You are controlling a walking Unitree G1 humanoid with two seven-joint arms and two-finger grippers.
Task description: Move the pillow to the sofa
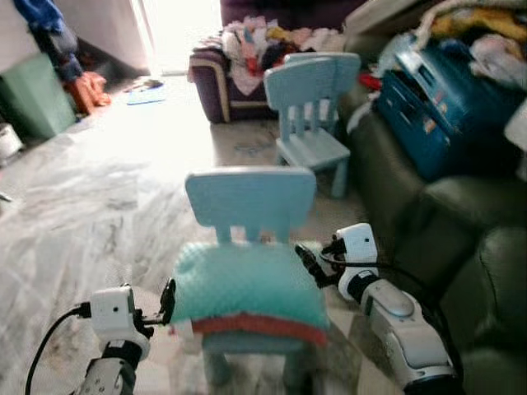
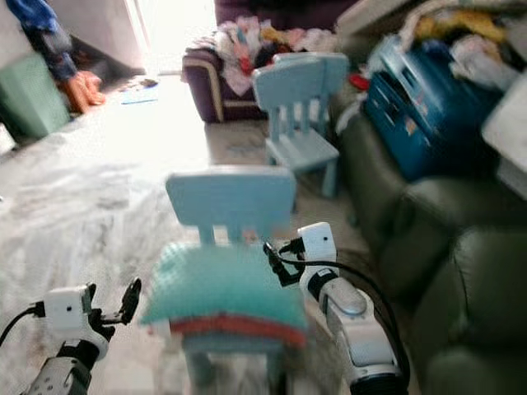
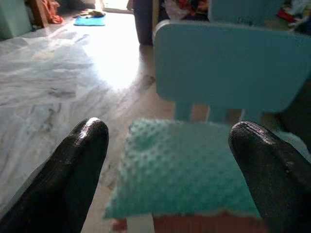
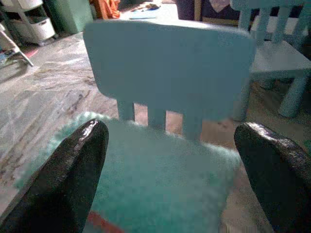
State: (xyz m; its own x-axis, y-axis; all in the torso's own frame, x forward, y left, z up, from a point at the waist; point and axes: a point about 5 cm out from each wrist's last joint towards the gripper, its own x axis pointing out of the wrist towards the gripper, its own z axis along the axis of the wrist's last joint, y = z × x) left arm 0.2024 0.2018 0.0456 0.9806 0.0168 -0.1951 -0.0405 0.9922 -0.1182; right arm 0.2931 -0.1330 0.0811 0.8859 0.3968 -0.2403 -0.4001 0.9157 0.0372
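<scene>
Teal pillow with a red lower edge, lying on the seat of a small pale blue chair that stands on the marble floor. The pillow covers most of the seat and sits just in front of the chair's backrest.

Left gripper: held low beside the pillow's left edge, jaws spread wide and holding nothing. In the left wrist view, the pillow's nubbly top lies between and beyond the two black fingers, with the backrest behind it.

Right gripper: poised at the pillow's right rear corner, close to the backrest, jaws likewise wide apart and holding nothing. In the right wrist view, the pillow spans the gap between the fingers. Whether either gripper touches the fabric cannot be told.

Beyond the jaws: a second pale blue chair stands further off. To the right of the right gripper runs a dark green sofa, carrying a blue suitcase and loose clothing. A dark purple armchair heaped with clothes stands at the far end of the room.
</scene>
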